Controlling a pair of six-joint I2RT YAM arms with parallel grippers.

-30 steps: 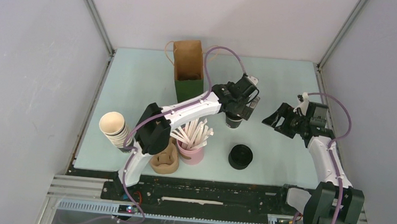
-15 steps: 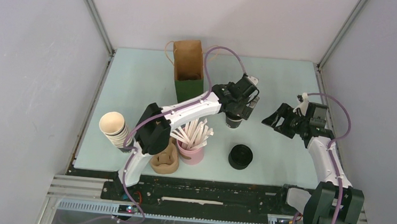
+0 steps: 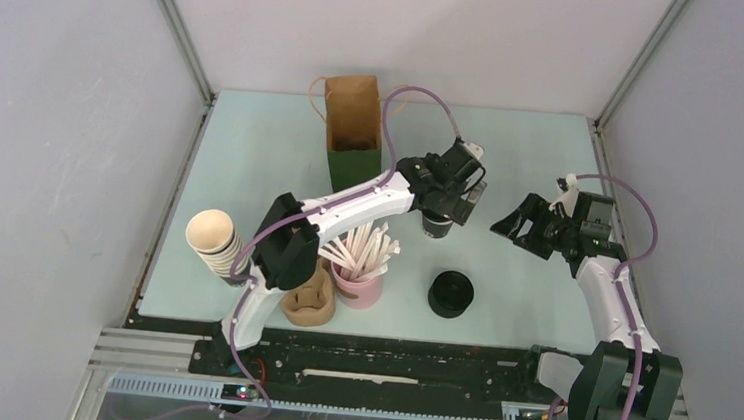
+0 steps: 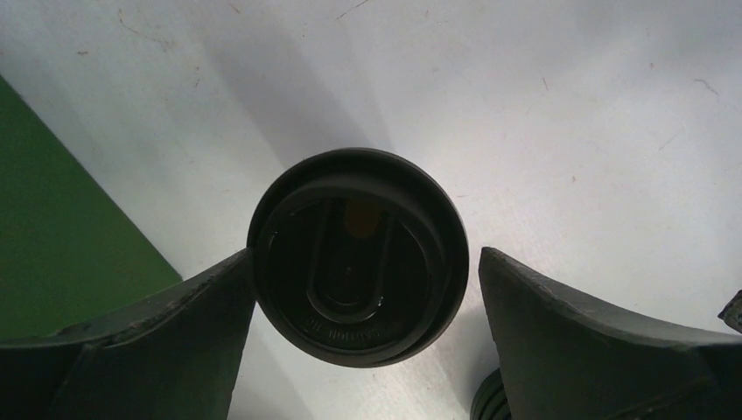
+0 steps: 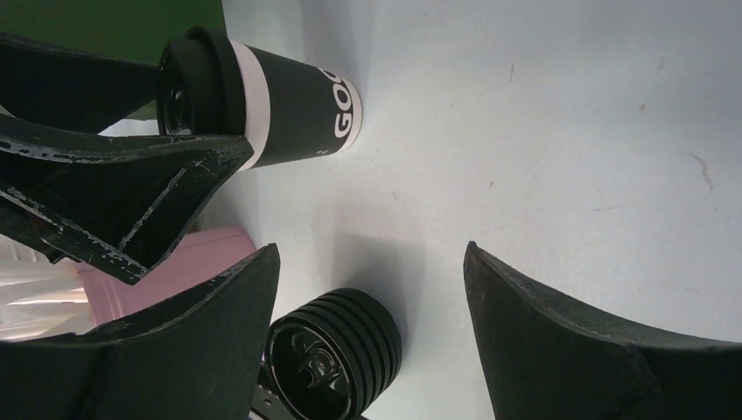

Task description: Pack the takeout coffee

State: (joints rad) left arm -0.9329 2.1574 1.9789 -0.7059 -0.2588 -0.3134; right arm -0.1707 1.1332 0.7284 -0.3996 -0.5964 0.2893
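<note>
**Nothing has moved: the grasp is still pending**

The left gripper (image 4: 366, 262) straddles the takeout coffee (image 5: 271, 109) with its jaws open. One finger is at the lid's rim and the other stands clear, unchanged over the last second. The cup stands upright mid-table. The paper bag (image 3: 352, 118) is at its 10 o'clock and the lid stack (image 3: 452, 294) at 5. The right gripper (image 5: 371, 254) waits at 3 o'clock, spread and empty. Packing has likely not begun.

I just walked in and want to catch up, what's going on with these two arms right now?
The left gripper is open and straddles the lidded black coffee cup from above; its jaws have not closed on it. The right gripper, also open and empty, hovers off to the cup's right. The cup stands on the table, not yet in the brown paper bag at the back. A stack of lids sits nearer the arms.
</note>
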